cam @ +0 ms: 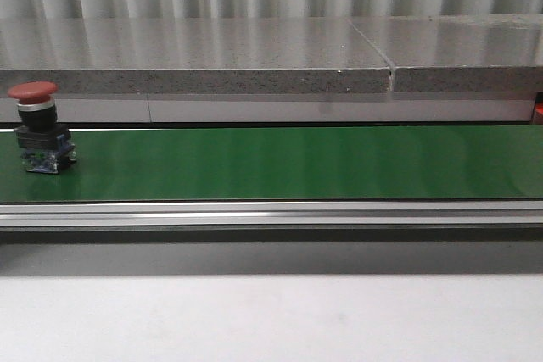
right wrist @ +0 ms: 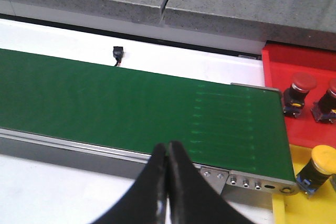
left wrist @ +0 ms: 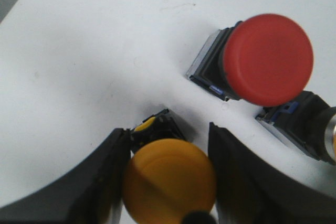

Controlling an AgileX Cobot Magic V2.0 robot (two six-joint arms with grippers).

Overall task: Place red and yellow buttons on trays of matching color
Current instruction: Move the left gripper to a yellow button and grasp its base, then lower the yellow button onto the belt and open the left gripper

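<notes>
- While the sorting is only partly done, the left gripper (left wrist: 169, 182) has its jaws around a yellow button (left wrist: 169, 180) standing on the white bench (left wrist: 79, 66), whether squeezed tight I cannot tell.
- Just beyond it stands an unsorted red button (left wrist: 268, 59).
- The right gripper (right wrist: 167, 174) hangs with jaws pressed together, empty, over the near edge of the green belt (right wrist: 131, 108).
- Another red button (cam: 36, 125) rides the belt's left end.
- Past the belt's far end, a yellow tray (right wrist: 307, 205) holds two yellow buttons (right wrist: 320, 167).
- Beyond, a red tray (right wrist: 299, 59) holds two red ones.
</notes>
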